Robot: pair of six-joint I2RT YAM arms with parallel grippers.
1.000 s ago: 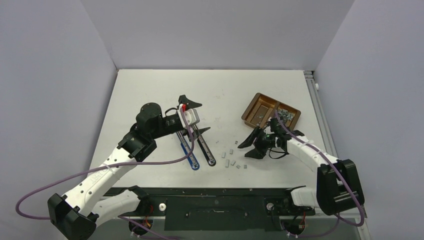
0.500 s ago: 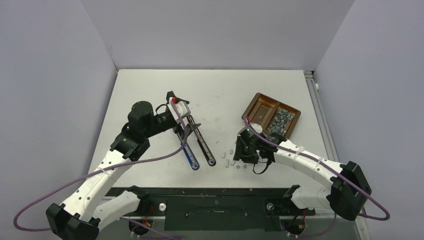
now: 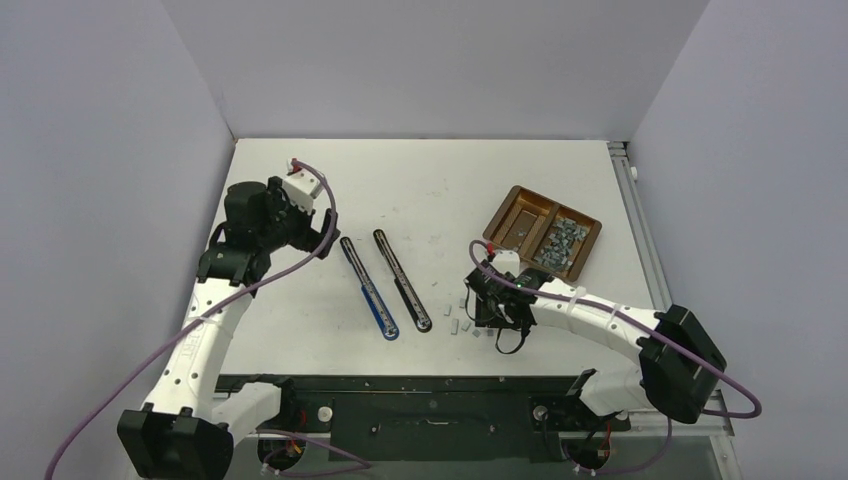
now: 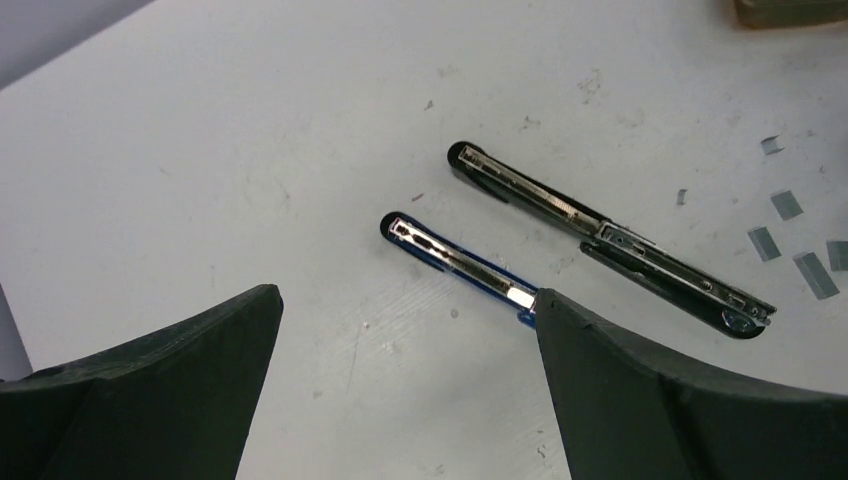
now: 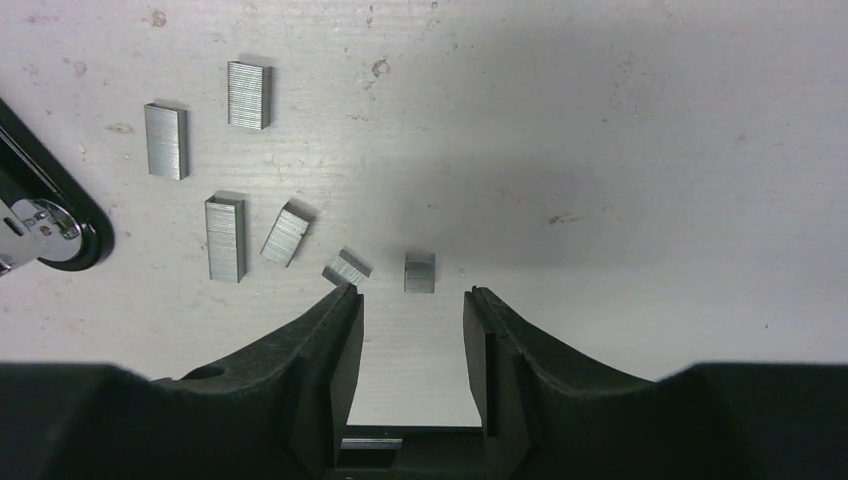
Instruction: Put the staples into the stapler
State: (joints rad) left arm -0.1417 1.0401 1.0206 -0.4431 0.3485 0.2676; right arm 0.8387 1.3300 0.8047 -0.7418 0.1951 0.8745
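Staples [image 5: 225, 239] lie loose on the white counter [image 3: 450, 170] right at the tips of the right pincer [image 5: 410, 305], which points down at them with its jaws drawn to a narrow gap and nothing between them. One small block [image 5: 420, 272] lies just beyond that gap and another [image 5: 346, 267] sits at one fingertip. Four more spread away toward the rounded end of the black stapler [image 5: 40, 225]. Seen from above, this scatter is near the counter's near edge, a little right of the middle. The black stapler [image 3: 402, 280] is opened out flat with its metal channel facing up. A blue stapler [image 3: 368, 288], also opened flat, lies just beside it but apart. Both run slantwise from far-left to near-right across the middle of the counter. Beyond the right pincer, toward the right edge, a brown tray [image 3: 497, 222] holds a heap of staples [image 3: 562, 238] in its right compartment. The left pincer [image 4: 407, 295] is over the left part of the counter, jaws spread wide and holding nothing, well apart from both staplers.
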